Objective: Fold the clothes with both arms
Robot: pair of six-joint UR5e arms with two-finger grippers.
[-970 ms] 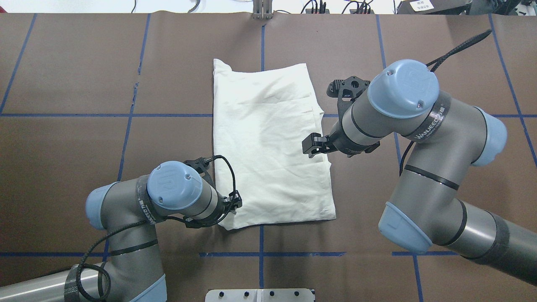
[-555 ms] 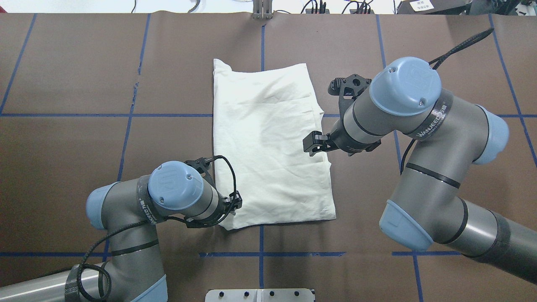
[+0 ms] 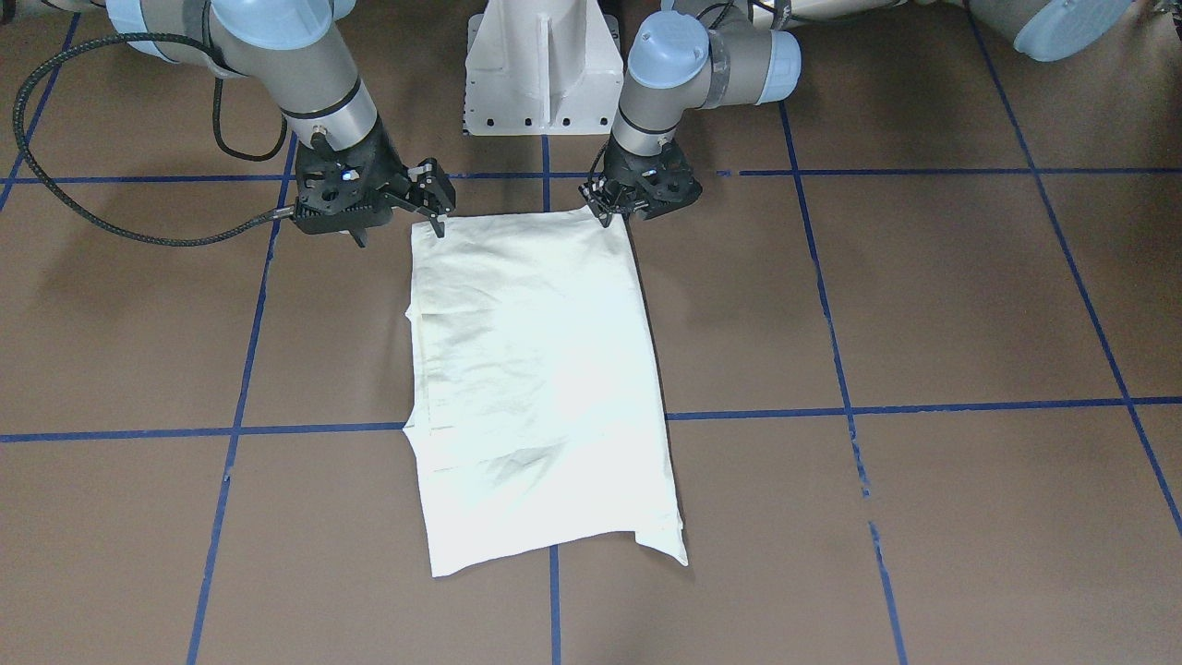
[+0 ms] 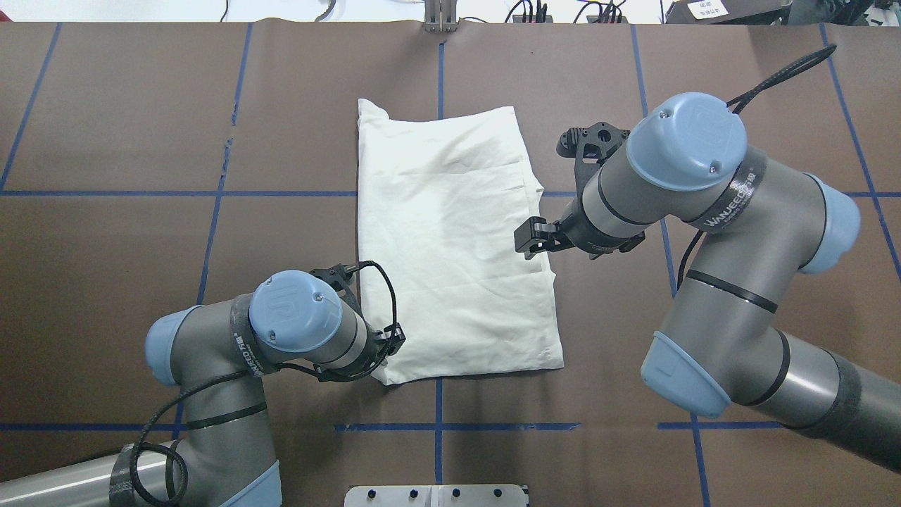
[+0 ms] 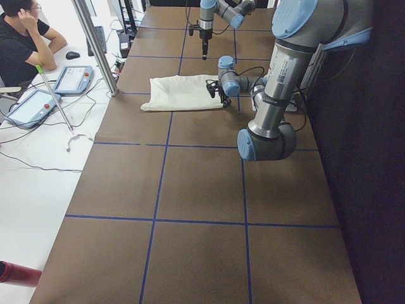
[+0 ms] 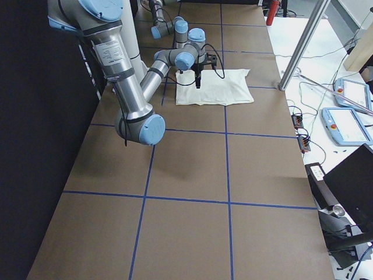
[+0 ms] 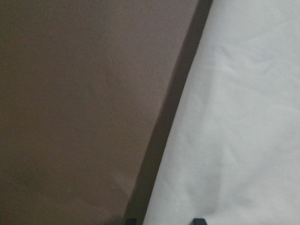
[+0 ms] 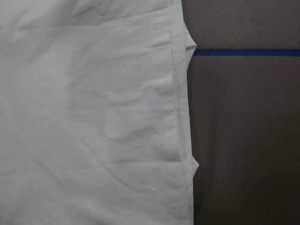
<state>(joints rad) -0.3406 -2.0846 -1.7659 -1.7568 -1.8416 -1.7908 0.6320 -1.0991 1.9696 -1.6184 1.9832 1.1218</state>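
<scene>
- The brown tabletop (image 4: pixel 105 282) is marked into large squares by blue tape lines (image 4: pixel 281 193).
- The right arm (image 4: pixel 732 282) reaches in toward the middle of the tabletop. Its wrist is held above the right-hand long edge of the shirt.
- The left arm (image 4: pixel 211 352) is bent low at the near side, with its wrist down by the shirt's near left corner.
- The T-shirt (image 4: pixel 450 239) lies flat in the middle of the tabletop, folded into a long rectangle that runs away from the robot. Only plain cream cloth faces up. Layered edges step out along its right side.
- The right gripper (image 4: pixel 529 238) hangs over that right edge, about halfway along it. The right wrist view looks down on the stitched hem (image 8: pixel 176 93) with bare tabletop beside it. The cloth under it lies flat. These jaws stand wide open, though no tips show in the wrist view.
- The left gripper (image 4: pixel 395 339) sits right at the shirt's near left corner, very close to the cloth.
- In the left wrist view two dark fingertips (image 7: pixel 198 220) peek in at the bottom, set a moderate gap apart. One is over the cloth and the other over the shadowed edge beside it, so the jaws stand parted across the shirt's border with nothing gripped between them.
</scene>
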